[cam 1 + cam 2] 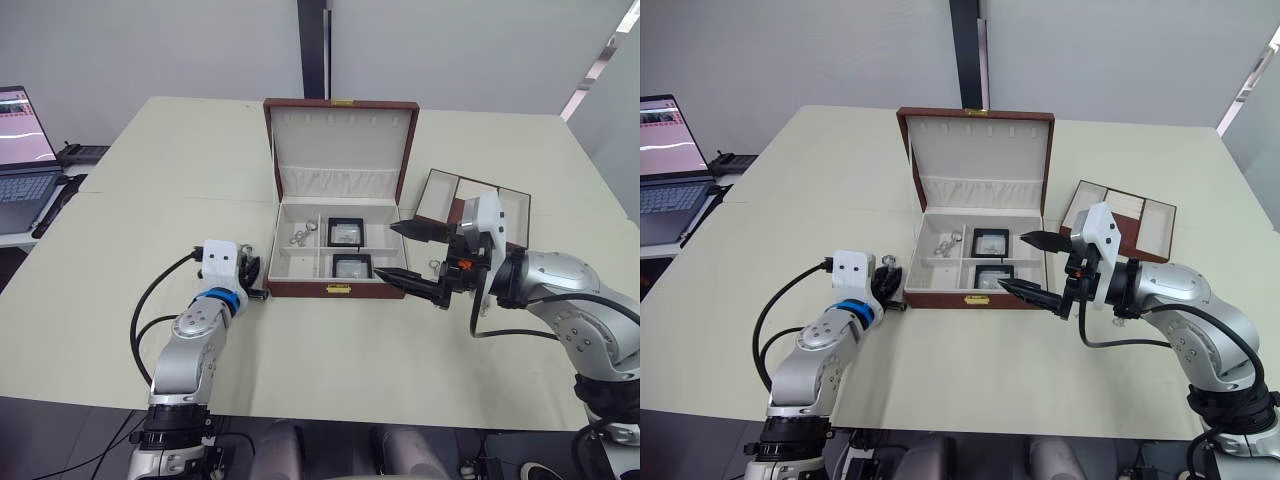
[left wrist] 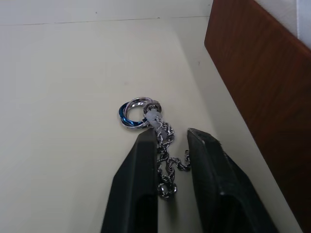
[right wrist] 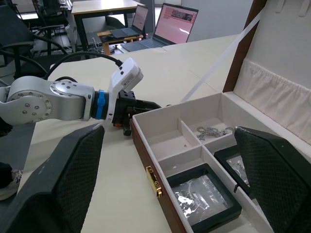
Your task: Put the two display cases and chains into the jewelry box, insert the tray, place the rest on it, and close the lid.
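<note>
Bright, even room light from overhead; shadows are soft and short. The table (image 1: pixel 330 350) reads pale and uniformly lit, no hot spots. The chain (image 2: pixel 163 145) gives small specular glints, its ring (image 2: pixel 133 112) sharp. The left gripper (image 2: pixel 172 141) fingers blur towards the near edge (too close to focus). The laptop (image 1: pixel 25 140) screen glows, slightly washed out.

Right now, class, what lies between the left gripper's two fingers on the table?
In the left wrist view, a silver chain lies on the table between the left gripper's open fingers, its ringed end just beyond the tips.
</note>
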